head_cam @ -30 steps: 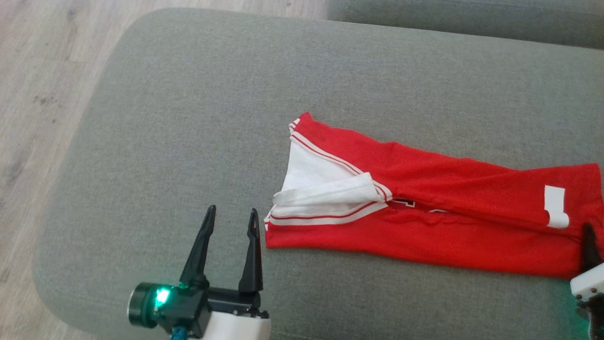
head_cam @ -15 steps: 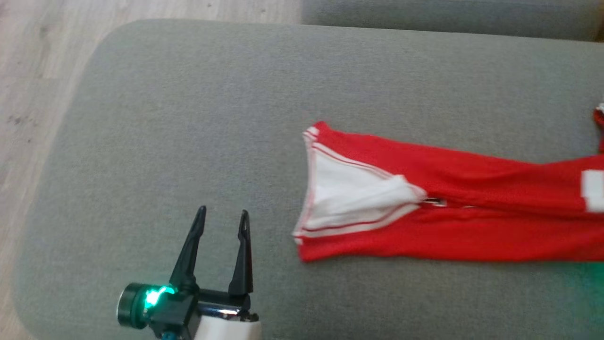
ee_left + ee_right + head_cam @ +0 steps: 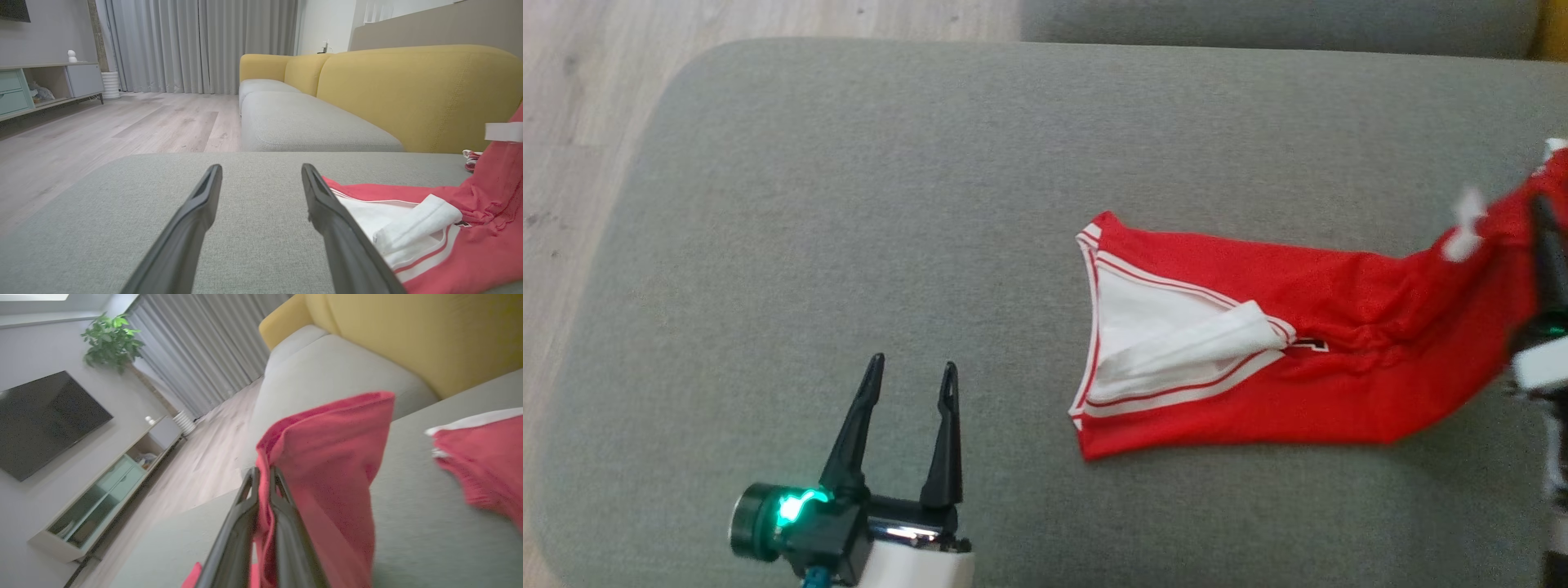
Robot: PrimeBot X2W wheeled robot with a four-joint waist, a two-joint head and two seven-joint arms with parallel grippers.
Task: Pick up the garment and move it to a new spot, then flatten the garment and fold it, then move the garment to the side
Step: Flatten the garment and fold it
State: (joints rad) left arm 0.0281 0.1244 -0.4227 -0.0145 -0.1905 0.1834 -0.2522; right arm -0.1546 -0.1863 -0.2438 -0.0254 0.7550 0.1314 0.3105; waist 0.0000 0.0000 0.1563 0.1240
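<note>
The garment [image 3: 1290,343] is a red jersey with white trim and a white lining, folded into a long strip on the grey cushion [image 3: 890,204]. Its left end lies flat; its right end rises off the cushion. My right gripper [image 3: 1543,212] at the right edge of the head view is shut on that raised end, and in the right wrist view the red cloth [image 3: 327,457] is pinched between the fingers [image 3: 241,514]. My left gripper [image 3: 911,376] stands open at the lower left, left of the garment and apart from it. In the left wrist view the garment [image 3: 441,232] lies to the right of the fingers [image 3: 327,212].
Wooden floor [image 3: 580,106] runs past the cushion's left edge. A yellow sofa back [image 3: 408,90] and another grey seat [image 3: 302,126] stand beyond the cushion. A low cabinet [image 3: 41,85] and grey curtains [image 3: 196,41] line the far wall.
My right gripper has shut on the garment's right end and lifted it up off the cushion, bunching the cloth there. The head camera has shifted. The left gripper keeps its place.
</note>
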